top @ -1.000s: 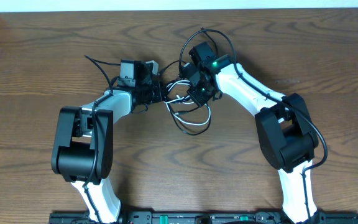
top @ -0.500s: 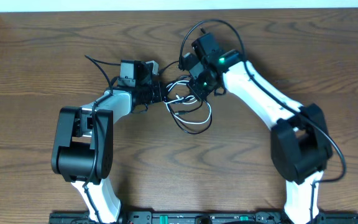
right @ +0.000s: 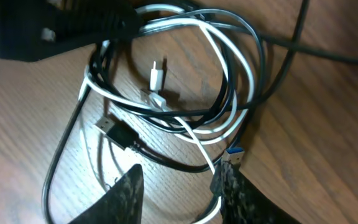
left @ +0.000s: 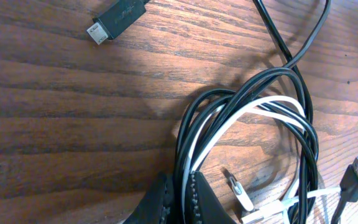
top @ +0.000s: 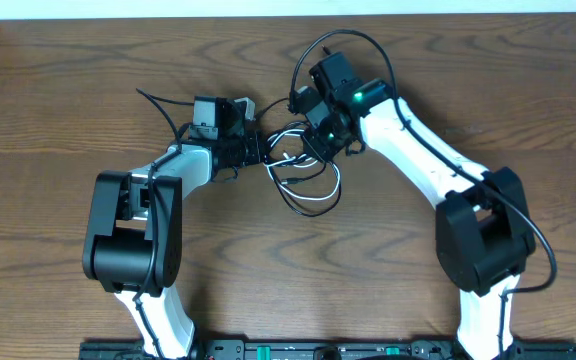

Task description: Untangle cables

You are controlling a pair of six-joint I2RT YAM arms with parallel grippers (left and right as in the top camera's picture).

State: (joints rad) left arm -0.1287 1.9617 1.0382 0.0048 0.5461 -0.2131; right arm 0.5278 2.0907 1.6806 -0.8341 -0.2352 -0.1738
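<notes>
Your cables [left: 253, 93] lie in one tangled coil of black and white loops on the wooden counter [top: 68, 80], between the two arms and toward its far side. Inside the coil you can see a white plug [right: 157, 76]. A blue-tipped plug [right: 232, 155] rests at the coil's edge, and a black plug [left: 117, 18] lies on bare wood apart from the loops.

Your left gripper [left: 180, 186] is pinched closed on the coil's rim, with black strands squeezed between its fingers. Your right gripper [right: 180, 173] is raised over the opposite side with its fingers spread apart. A black and a white cord run through the gap, and the blue-tipped plug lies just beside one finger. I cannot tell whether that finger touches it.
</notes>
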